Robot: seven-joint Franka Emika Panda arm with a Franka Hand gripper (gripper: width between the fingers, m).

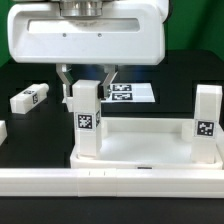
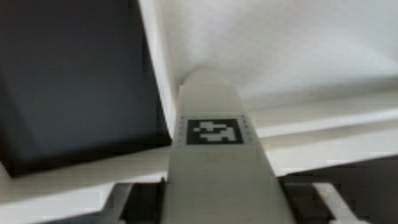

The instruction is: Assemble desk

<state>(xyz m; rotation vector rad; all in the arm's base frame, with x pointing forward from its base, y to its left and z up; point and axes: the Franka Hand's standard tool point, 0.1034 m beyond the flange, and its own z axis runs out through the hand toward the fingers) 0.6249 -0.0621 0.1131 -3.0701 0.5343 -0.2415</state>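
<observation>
In the exterior view, the gripper (image 1: 88,80) straddles the top of an upright leg (image 1: 86,122) that stands at the tabletop's (image 1: 145,150) corner on that view's left. The jaws flank it closely and grip it. A second leg (image 1: 207,122) stands at the opposite corner, and a third leg (image 1: 30,98) lies loose on the black table (image 1: 35,70). The step is probably seating this leg, which calls for holding it vertical and turning it squarely. In the wrist view, the leg looks white, square-sectioned and tagged, and rises between the jaws.

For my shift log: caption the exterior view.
Fingers straddle one upright leg on the tabletop; a second leg stands opposite, a third leg lies loose.
</observation>
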